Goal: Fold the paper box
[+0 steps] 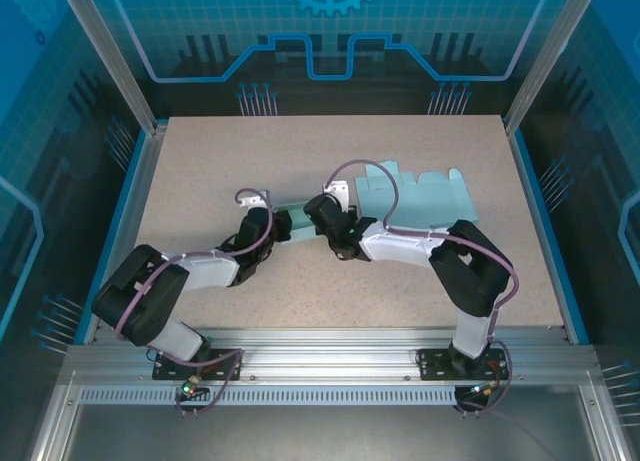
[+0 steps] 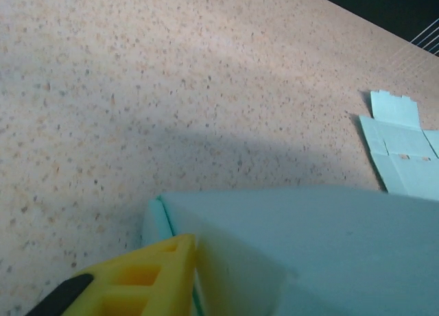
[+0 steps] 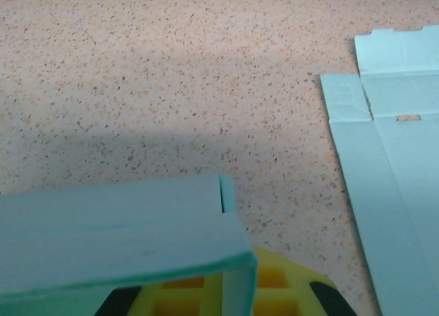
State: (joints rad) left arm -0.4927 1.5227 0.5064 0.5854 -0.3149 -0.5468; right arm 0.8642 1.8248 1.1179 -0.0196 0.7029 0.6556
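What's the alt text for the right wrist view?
A partly folded pale blue paper box sits at lower left, its corner flap pinched in the shut yellow claw. A flat box blank lies apart at right on the speckled table.

A speckled beige table carries everything. Blue strips line the table's left and right sides, an aluminium rail runs along its near edge, and blue-lit grid panels stand behind its far edge.

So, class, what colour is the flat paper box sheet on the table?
Pale turquoise; the flat sheet shows best in the right wrist view.
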